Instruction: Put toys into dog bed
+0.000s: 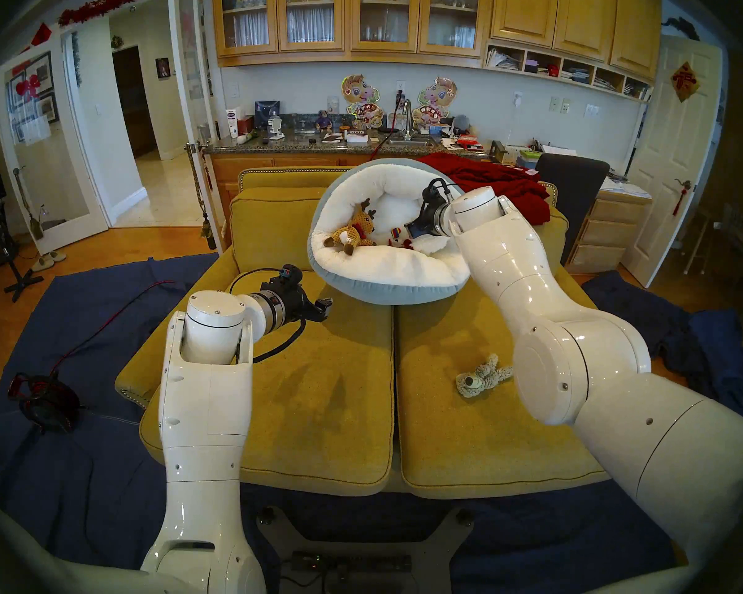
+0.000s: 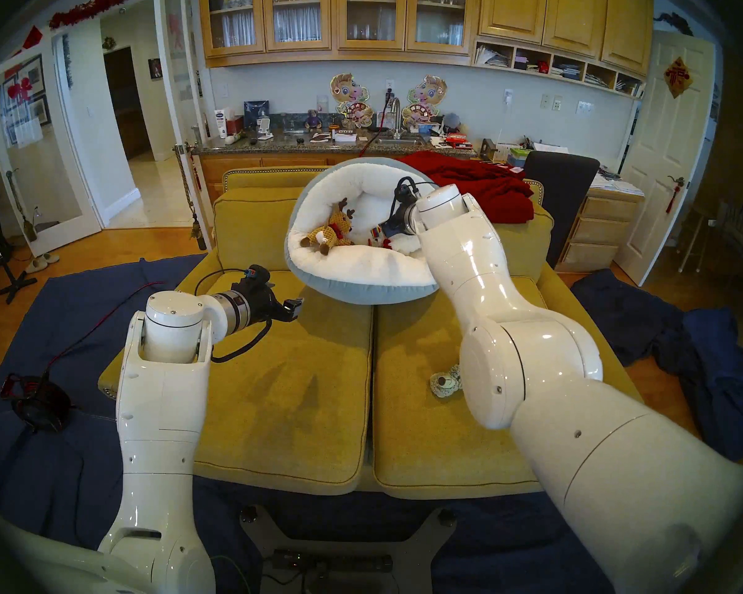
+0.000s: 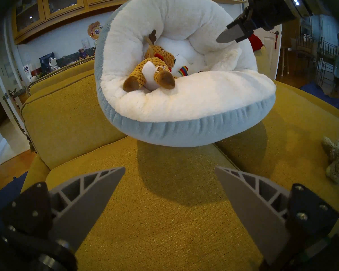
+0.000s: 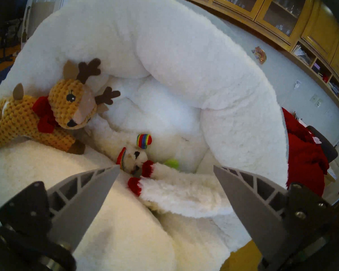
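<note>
Now the right gripper (image 4: pixel 165 168) hangs over the near side of the dog bed (image 1: pixel 387 291) with its jaws spread wide and nothing between them; just under its fingertips lies the fluffy white animal (image 4: pixel 184 192) with red cuffs, inside the bed, and touching that toy's far end is the small white-and-rainbow one (image 4: pixel 134 157); a bit of lime-green cactus (image 4: pixel 172 163) peeks out just behind; the brown knitted reindeer (image 4: pixel 47 116) leans against the puffy rim further to the view's left; so four toys seem already in, though the cactus is mostly hidden

The step in hand looks like clearing away after a drop; to do it well, I would lift the jaws straight back and up, keeping them spread, so no finger snags the shaggy pile or drags the white toy over the low front rim; the bed sits tilted against the sofa back, so a nudge could tip it

Further out, the left gripper (image 3: pixel 169 169) hovers released and empty over the left sofa cushion (image 1: pixel 318 387); the shaggy grey-beige floppy animal (image 1: pixel 481 374) lies alone on the right cushion, well apart from the bed, by the right arm's elbow; it is the next pick
</note>
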`<state>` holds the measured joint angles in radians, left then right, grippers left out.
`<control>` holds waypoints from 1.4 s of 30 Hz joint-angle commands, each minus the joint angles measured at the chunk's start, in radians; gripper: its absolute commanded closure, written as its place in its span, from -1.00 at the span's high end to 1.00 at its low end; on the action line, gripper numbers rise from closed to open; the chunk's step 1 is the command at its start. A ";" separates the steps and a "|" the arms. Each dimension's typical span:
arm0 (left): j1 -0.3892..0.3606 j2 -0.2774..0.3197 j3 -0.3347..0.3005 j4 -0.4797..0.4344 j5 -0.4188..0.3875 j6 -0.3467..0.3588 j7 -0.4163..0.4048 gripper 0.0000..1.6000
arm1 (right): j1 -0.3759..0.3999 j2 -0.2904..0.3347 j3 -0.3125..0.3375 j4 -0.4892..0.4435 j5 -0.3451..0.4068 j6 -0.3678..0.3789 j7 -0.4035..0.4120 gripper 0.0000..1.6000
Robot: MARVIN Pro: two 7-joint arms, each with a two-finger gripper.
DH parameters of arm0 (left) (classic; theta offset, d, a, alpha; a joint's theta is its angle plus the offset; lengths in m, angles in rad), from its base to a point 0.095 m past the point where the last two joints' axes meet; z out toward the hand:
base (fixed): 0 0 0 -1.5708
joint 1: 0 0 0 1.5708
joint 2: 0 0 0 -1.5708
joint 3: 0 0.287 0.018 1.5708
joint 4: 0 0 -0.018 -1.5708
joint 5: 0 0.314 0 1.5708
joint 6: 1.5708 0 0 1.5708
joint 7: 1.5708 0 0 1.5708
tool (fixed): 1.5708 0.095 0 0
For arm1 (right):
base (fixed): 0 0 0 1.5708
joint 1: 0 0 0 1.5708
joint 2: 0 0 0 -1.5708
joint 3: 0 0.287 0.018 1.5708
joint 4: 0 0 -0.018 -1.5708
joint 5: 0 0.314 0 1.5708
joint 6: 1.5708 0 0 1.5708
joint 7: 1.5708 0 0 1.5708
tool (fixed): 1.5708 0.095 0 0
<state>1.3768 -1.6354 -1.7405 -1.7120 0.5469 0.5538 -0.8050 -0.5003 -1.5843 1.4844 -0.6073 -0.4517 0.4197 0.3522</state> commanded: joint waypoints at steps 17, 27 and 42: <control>-0.044 0.005 0.000 -0.045 -0.014 -0.008 -0.016 1.00 | 0.162 0.074 0.086 0.039 0.072 -0.118 0.100 1.00; -0.045 0.007 -0.002 -0.045 -0.013 -0.007 -0.028 1.00 | 0.078 0.127 0.083 -0.078 0.099 -0.130 0.301 1.00; -0.045 0.009 -0.003 -0.043 -0.011 -0.006 -0.038 1.00 | -0.112 0.228 0.110 -0.234 0.114 -0.051 0.531 1.00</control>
<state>1.3693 -1.6279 -1.7409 -1.7251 0.5413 0.5538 -0.8465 -0.5610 -1.4170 1.5773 -0.7355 -0.3525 0.3558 0.8128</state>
